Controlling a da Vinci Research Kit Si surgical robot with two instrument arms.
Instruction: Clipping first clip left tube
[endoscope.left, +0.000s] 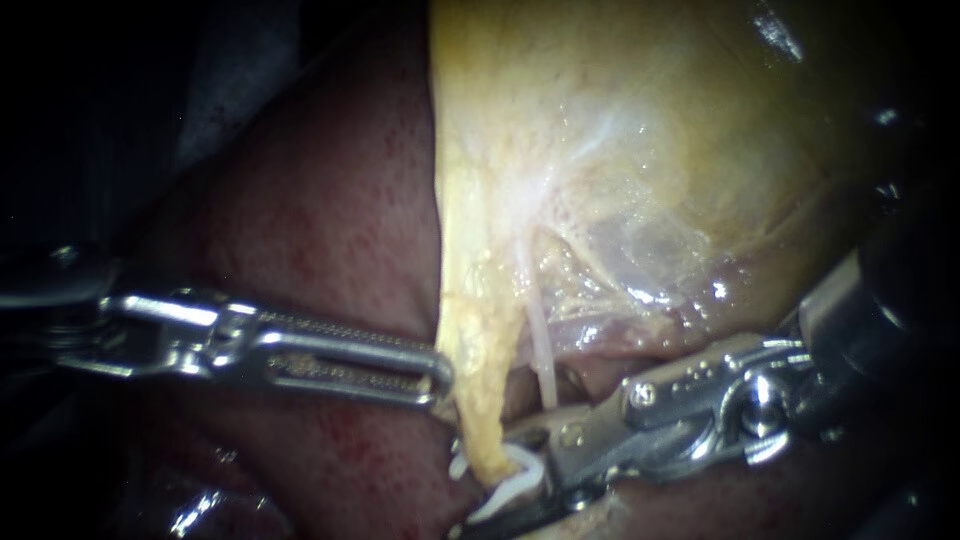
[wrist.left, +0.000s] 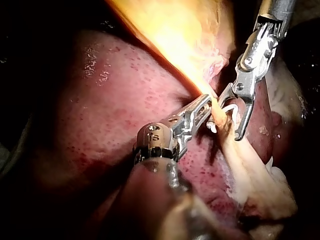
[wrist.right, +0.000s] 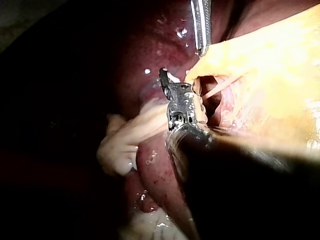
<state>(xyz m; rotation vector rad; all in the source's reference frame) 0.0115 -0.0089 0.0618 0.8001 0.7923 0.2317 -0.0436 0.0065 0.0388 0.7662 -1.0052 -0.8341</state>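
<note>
The one white clip (endoscope.left: 522, 463) sits between the jaws of the right instrument (endoscope.left: 490, 482). These jaws stand wide apart, each pressed against a leg of the clip, so they hold it unclosed. The left tube (endoscope.left: 480, 390), a thick yellow strand, passes through the gap between these jaws and inside the curve of the clip, with its lower end at the clip. The left wrist view shows the same: the strand crosses between the spread jaws ahead of the left instrument's tip. The jaws of the left instrument (endoscope.left: 440, 375) lie almost together and pinch the edge of the left tube just beyond the clip. A second tube (endoscope.left: 541, 350), thin and pale, runs beside the right instrument's upper jaw, apart from the clip. That makes two instruments, two tubes and one clip. Beyond both sets of jaws the tubes rise into the yellow gallbladder (endoscope.left: 650, 150), and the dark red liver (endoscope.left: 330, 220) lies behind the left instrument.
</note>
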